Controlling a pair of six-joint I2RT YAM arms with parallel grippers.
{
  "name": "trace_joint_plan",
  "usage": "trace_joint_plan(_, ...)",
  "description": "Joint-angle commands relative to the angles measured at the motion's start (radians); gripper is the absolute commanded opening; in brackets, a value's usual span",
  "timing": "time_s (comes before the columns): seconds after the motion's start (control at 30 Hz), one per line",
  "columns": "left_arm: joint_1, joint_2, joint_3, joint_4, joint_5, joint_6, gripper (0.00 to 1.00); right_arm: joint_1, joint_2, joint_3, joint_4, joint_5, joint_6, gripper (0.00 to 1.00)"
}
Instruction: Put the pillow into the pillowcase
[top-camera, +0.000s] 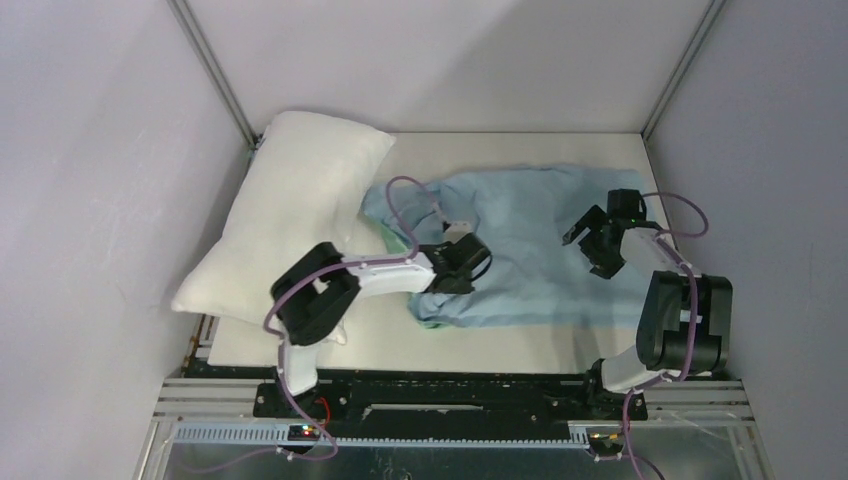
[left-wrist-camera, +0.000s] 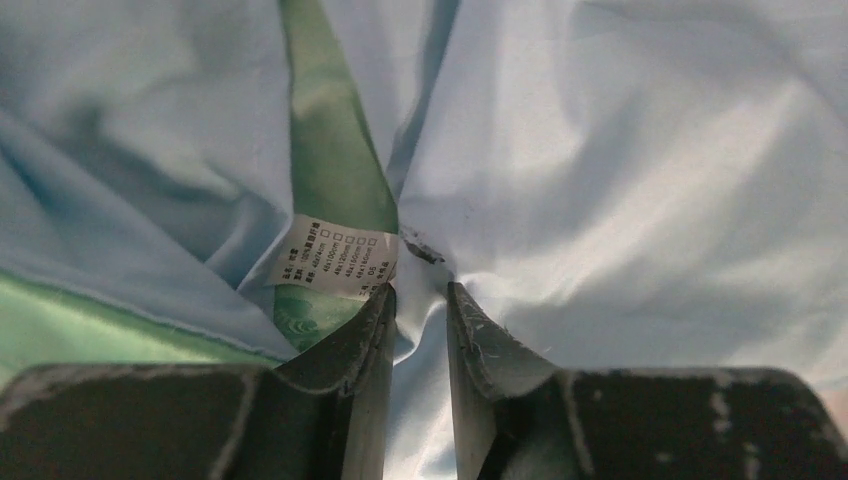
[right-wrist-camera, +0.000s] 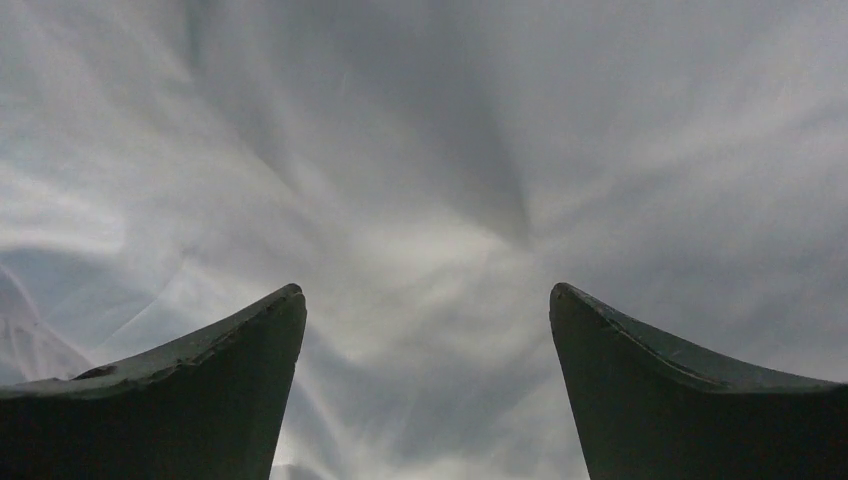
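The big floppy light-blue cloth pillowcase (top-camera: 530, 245) lies spread flat over the middle and right of the white table (top-camera: 380, 345), long axis running left to right, with a bit of its sea-green face peeking out along the near-left edge. The plump white rectangular pillow (top-camera: 285, 215) sits at the table's far-left corner, propped against the left wall, long axis running diagonally from the far-left corner down toward the near-left edge; its lower end hangs past the left edge.

The left gripper (left-wrist-camera: 420, 305) is down on the pillowcase's left part, fingers partly open at a fold of blue cloth. The right gripper (right-wrist-camera: 425, 310) hovers over the right part with fingers spread wide, nothing between them.

The left wrist view catches stuff the overhead can't: a green strip folded up through the blue, plus a small white printed care label (left-wrist-camera: 335, 258) just beside the left fingertip. The right wrist view is only smooth, wrinkled cloth.
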Motion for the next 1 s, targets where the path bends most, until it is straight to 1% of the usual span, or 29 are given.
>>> trace_joint_plan(0.0,-0.051,0.158,0.195,-0.021,0.106,-0.015,0.28,-0.045,-0.073,0.015,0.005,-0.029,-0.046,0.94)
trace_joint_plan(0.1,-0.056,0.149,0.234,-0.027,0.112,-0.011,0.28,-0.046,-0.112,0.026,-0.022,-0.02,-0.071,0.95)
trace_joint_plan(0.17,-0.056,0.089,0.191,-0.022,0.111,-0.005,0.32,-0.04,-0.144,0.027,-0.028,-0.033,-0.077,0.95)
trace_joint_plan(0.2,-0.056,0.045,0.156,-0.019,0.103,-0.001,0.36,-0.022,-0.159,0.032,-0.032,-0.038,-0.082,0.95)
trace_joint_plan(0.33,-0.056,-0.178,-0.002,-0.027,0.059,-0.006,0.49,0.102,-0.209,0.077,-0.074,0.003,-0.086,0.95)
trace_joint_plan(0.43,-0.056,-0.321,-0.119,-0.037,0.018,-0.032,0.53,0.237,-0.225,0.111,-0.099,0.047,-0.082,0.95)
trace_joint_plan(0.5,-0.055,-0.398,-0.185,-0.041,-0.001,-0.049,0.53,0.321,-0.228,0.127,-0.108,0.076,-0.075,0.96)
trace_joint_plan(0.57,-0.054,-0.442,-0.246,-0.048,-0.013,-0.065,0.53,0.398,-0.225,0.136,-0.11,0.09,-0.071,0.96)
trace_joint_plan(0.73,-0.053,-0.559,-0.401,-0.066,-0.044,-0.109,0.49,0.581,-0.205,0.142,-0.11,0.11,-0.066,0.96)
trace_joint_plan(0.87,-0.045,-0.66,-0.443,-0.13,-0.084,-0.114,0.47,0.727,-0.168,0.143,-0.107,0.132,-0.066,0.96)
trace_joint_plan(0.97,0.0,-0.721,-0.428,-0.161,-0.087,-0.086,0.46,0.791,-0.149,0.142,-0.118,0.127,-0.059,0.95)
